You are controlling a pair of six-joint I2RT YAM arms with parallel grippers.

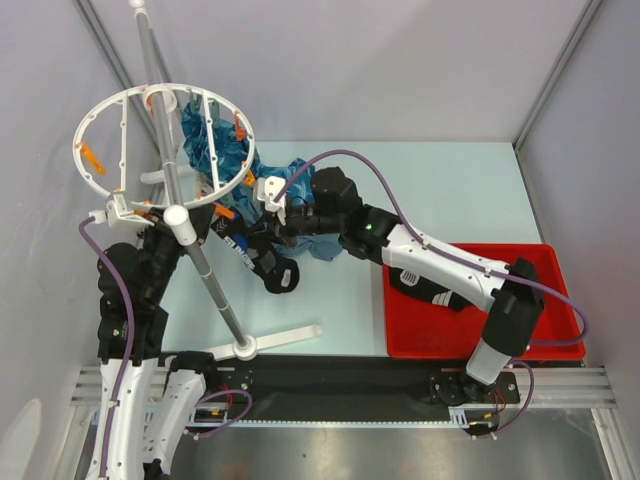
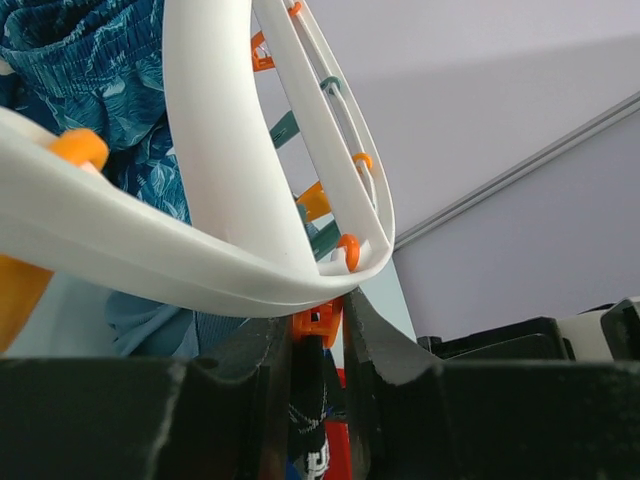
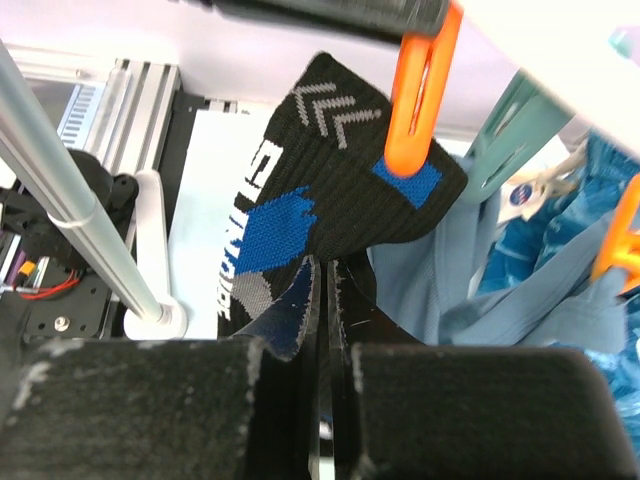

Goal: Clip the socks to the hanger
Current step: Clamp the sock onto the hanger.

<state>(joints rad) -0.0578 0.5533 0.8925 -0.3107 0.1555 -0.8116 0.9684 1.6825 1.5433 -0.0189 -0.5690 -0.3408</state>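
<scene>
A black sock with blue patches, white lettering and grey chevrons is held by my right gripper at an orange clip under the white ring hanger. My right gripper is shut on the sock's middle, just below that clip. In the top view it is at the ring's near right side, and the sock trails down from there. My left gripper reaches up under the ring. Its jaws are pressed on both sides of an orange clip, with the sock hanging between the fingers.
Blue patterned cloths hang clipped on the ring's right side, and a plain grey-blue cloth hangs beside the sock. The stand's grey pole slants between the arms to its white base. A red tray lies at the right.
</scene>
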